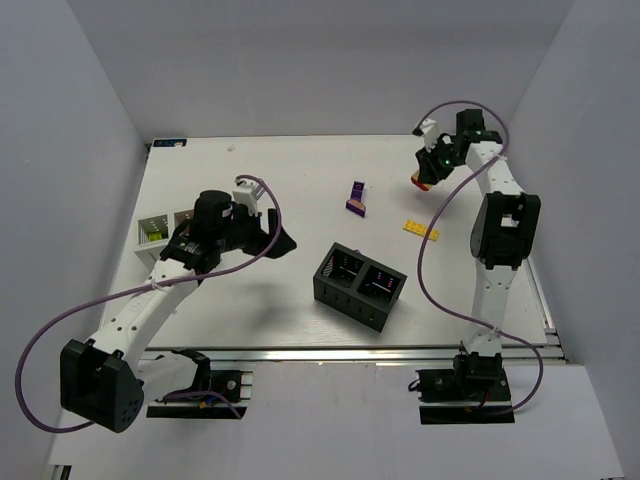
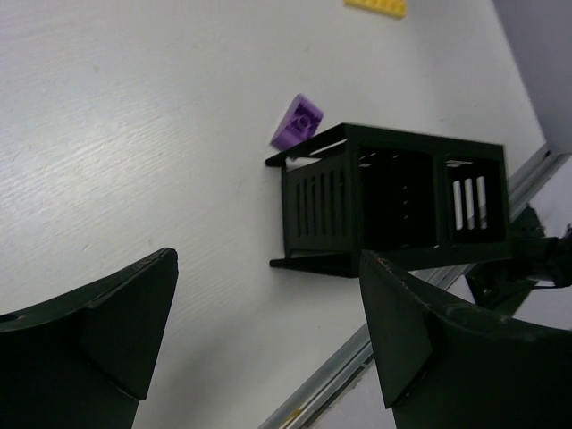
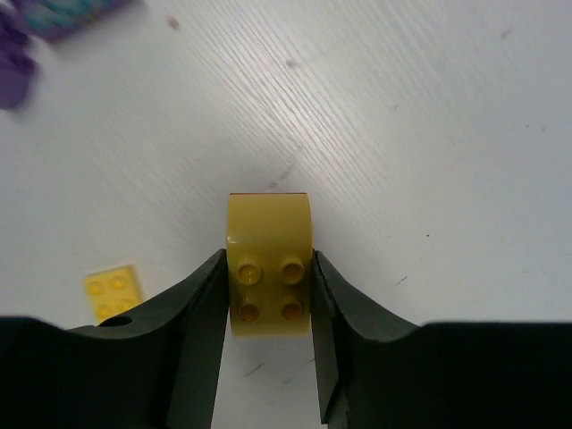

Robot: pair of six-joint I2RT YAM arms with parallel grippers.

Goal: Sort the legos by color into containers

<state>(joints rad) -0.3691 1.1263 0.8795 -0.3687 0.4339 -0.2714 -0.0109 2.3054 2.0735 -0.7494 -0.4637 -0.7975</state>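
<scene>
my right gripper has its two jaws pressed flat against the opposite sides of a yellow-orange brick, studs facing my wrist camera. the jaws stand about half open, only as wide as the brick. i take it by the smooth side walls because the studded top gives nothing to squeeze, and the brick sits deep between the fingers so it should not twist. it is off the table. from above, this gripper is at the far right of the table, well apart from both containers. a thin yellow plate lies near it, and a purple brick lies further left, both loose on the table. the black box stands in the middle near my bases, its two cells open upward so i can drop pieces in. the white box sits at the left, with lime green showing in one cell. my left gripper is spread wide with nothing in it, hanging beside the white box and looking towards the black one. i judge it is kept there out of the way while the right arm does the picking. i find no brand, label or writing on the bricks, boxes or arms that i can read.
</scene>
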